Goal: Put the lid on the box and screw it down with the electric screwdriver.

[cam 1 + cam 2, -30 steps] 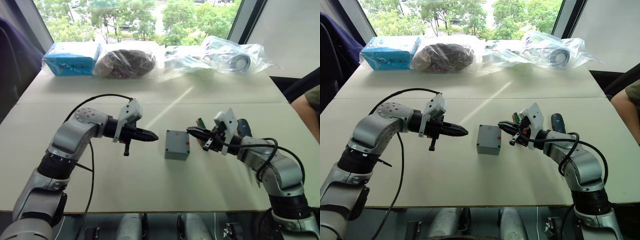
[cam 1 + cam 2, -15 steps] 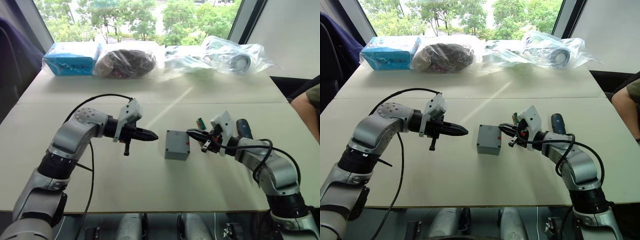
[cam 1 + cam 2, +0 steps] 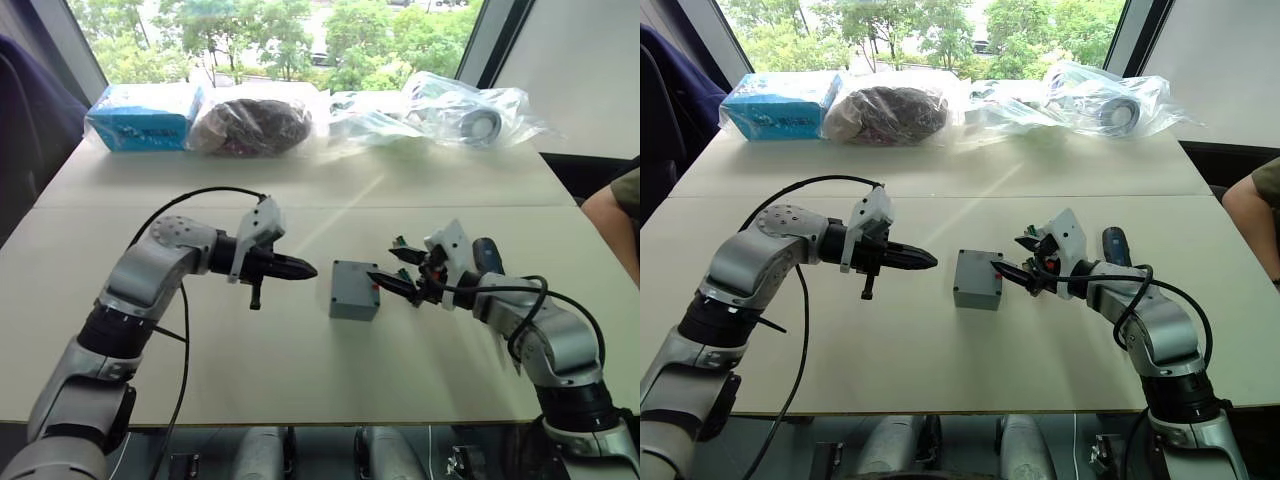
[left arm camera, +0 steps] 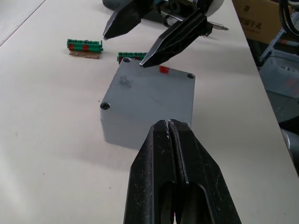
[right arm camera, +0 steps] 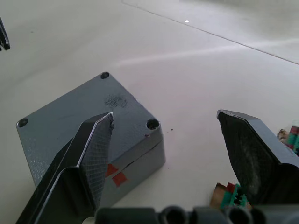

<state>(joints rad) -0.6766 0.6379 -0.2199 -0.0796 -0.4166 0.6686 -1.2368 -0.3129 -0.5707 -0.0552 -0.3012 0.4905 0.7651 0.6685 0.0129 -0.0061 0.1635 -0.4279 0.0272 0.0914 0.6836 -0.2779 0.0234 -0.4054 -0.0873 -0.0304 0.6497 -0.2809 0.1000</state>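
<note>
The box (image 3: 354, 290) sits lidded on the worktop (image 3: 300, 360). Right hand (image 3: 394, 268) gapes wide beside its red-marked side, holding nothing. Left hand (image 3: 308, 270) hovers pinched closed and empty.

Colours, bench and fixtures.
Box (image 4: 148, 103): mid grey with a dark smudge on its top face, dark screw holes at the corners, a red-orange mark on one side. Both grippers, left gripper (image 3: 305, 269) and right gripper (image 3: 1012, 257): black fingers (image 5: 93, 154), fine cross-hatch on the pads. Small parts (image 4: 84, 45): green with red spots, brown base. Table (image 3: 300, 360): pale beige. Carton (image 3: 143, 117): bright blue. Right arm's wrist housing (image 3: 1068, 240): white.
</note>
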